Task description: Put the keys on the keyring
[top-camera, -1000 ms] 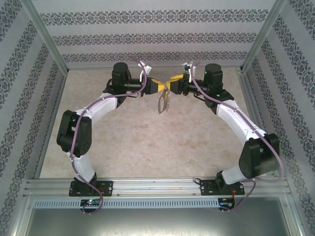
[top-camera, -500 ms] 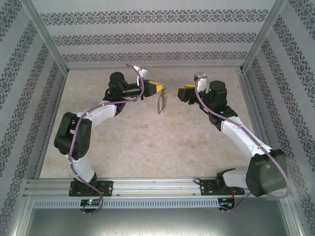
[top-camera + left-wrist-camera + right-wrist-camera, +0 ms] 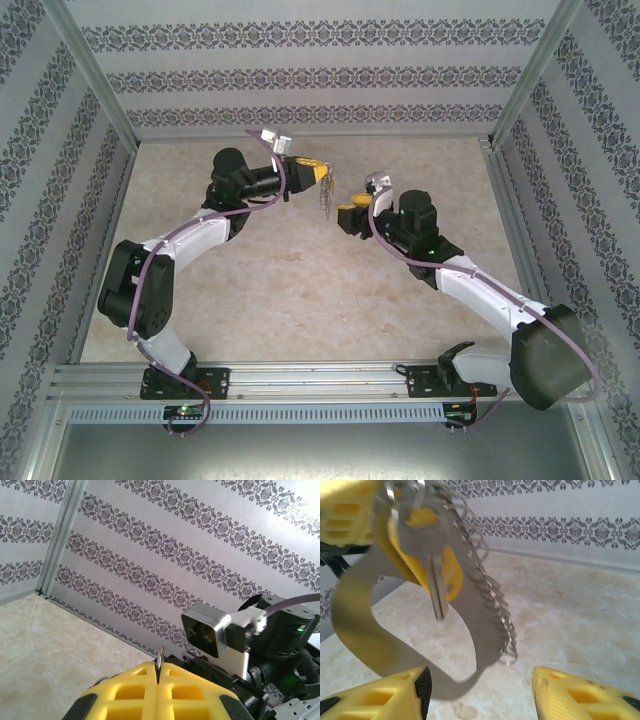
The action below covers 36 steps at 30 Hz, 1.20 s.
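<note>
From the overhead camera we see the left arm reaching up and across the marbled worktop (image 3: 300, 290) toward the back wall. Its wrist camera shows the left end effector (image 3: 158, 672) with its yellow fingers (image 3: 125, 695) pressed together, pinching a thin sliver of grey metal that stands up out of the seam between them. Behind it we see the patterned wall (image 3: 200, 540).

That metal belongs to the keyring (image 3: 350, 625), which hangs in the air from the left end effector, clear of the worktop and between the two arms. In the right wrist view it is a broad grey oval loop, seen very close and somewhat blurred. The key (image 3: 434, 580) hangs blade-down inside the loop's opening, in front of a yellow tag. Its head sits high up near some small rings at the top of the loop. The blur keeps us from telling just how it is attached. A silvery chain (image 3: 495, 605) runs down the right side of the loop, touching it along the way.

Further right, the right end effector (image 3: 481, 682) sits just below and beside the hanging keyring. Its two yellow fingers are spread wide apart and grip nothing, with the bottom of the loop hanging above the gap between them. In the left wrist view we also see the right arm's wrist camera (image 3: 207, 630), close by.
</note>
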Each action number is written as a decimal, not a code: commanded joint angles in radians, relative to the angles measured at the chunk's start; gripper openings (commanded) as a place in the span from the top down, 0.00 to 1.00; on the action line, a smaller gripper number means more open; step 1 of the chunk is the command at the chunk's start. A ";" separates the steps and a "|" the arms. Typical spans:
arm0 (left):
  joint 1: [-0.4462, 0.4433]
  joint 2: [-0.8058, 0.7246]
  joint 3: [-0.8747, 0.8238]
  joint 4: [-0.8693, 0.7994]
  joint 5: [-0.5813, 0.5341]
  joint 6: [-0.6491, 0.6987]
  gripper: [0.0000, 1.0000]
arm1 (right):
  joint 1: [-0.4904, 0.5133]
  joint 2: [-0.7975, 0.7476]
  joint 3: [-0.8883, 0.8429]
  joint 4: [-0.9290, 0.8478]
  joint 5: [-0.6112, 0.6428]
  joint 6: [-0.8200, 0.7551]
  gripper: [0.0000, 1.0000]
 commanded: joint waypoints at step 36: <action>-0.040 -0.039 0.011 -0.033 0.000 0.040 1.00 | 0.045 0.092 0.127 0.039 0.013 -0.089 0.88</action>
